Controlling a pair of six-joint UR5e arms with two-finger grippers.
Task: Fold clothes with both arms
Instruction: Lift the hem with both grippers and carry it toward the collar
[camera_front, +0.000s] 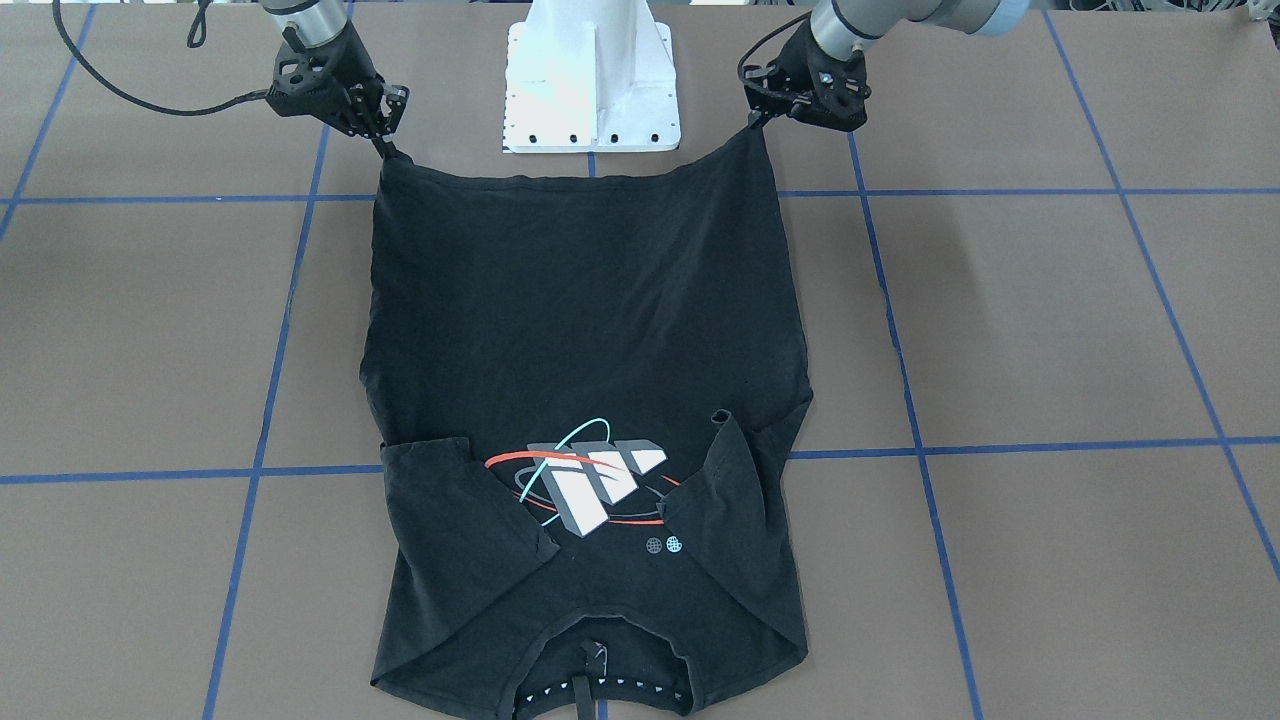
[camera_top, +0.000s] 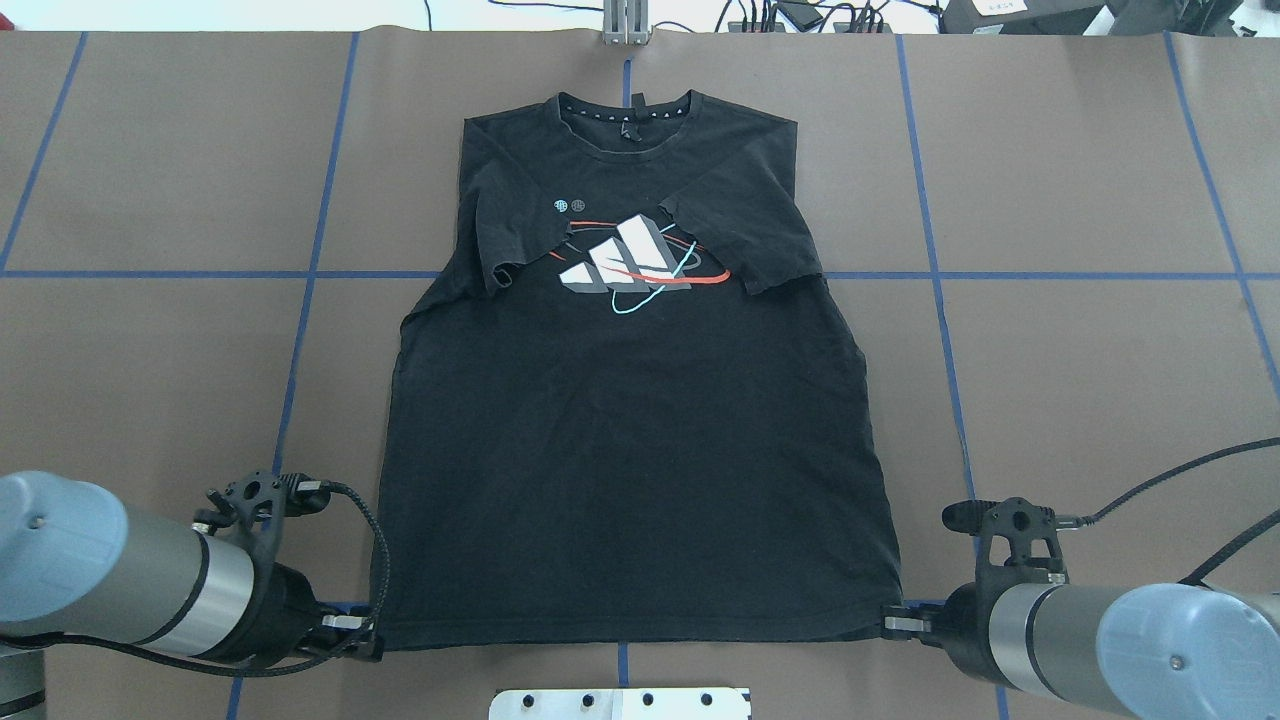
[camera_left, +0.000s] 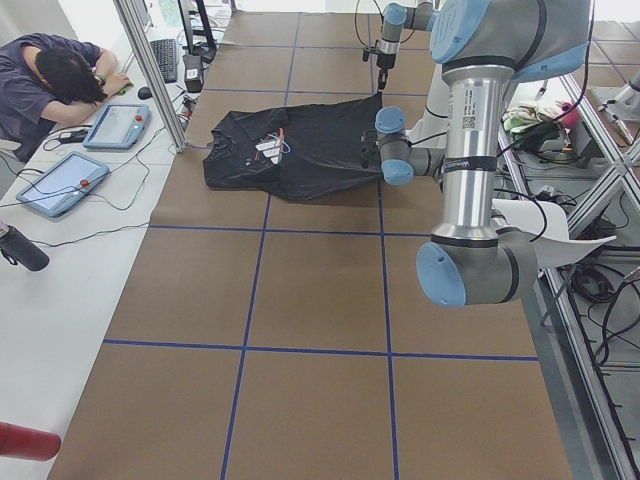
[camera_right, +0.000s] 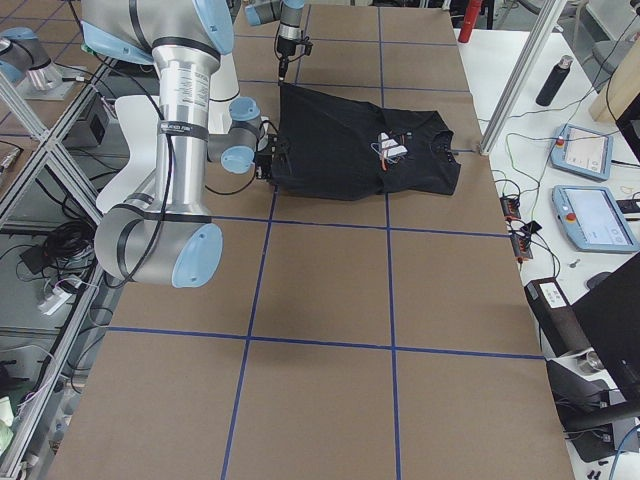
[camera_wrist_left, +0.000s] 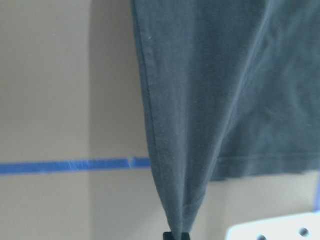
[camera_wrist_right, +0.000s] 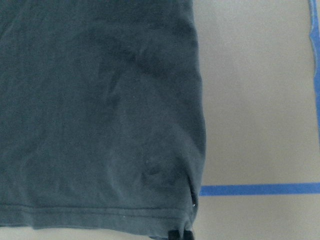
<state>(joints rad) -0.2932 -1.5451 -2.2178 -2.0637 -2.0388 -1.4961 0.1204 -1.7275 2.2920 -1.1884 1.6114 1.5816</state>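
T-shirt (camera_front: 580, 320), sleeves (camera_front: 460, 510) partly covering its three-stripe logo (camera_front: 585, 485); we see left gripper (camera_front: 757, 118), right gripper (camera_front: 387, 150) pinched closed on hem corners.

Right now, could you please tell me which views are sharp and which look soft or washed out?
Overhead exterior and exterior front-facing: sharp, evenly lit, the T-shirt logo crisp. Left wrist-mounted: soft, low contrast, black fabric reading grey-blue, the left end effector a dark sliver at the bottom edge. Right wrist-mounted: equally soft, the right end effector likewise barely in frame.
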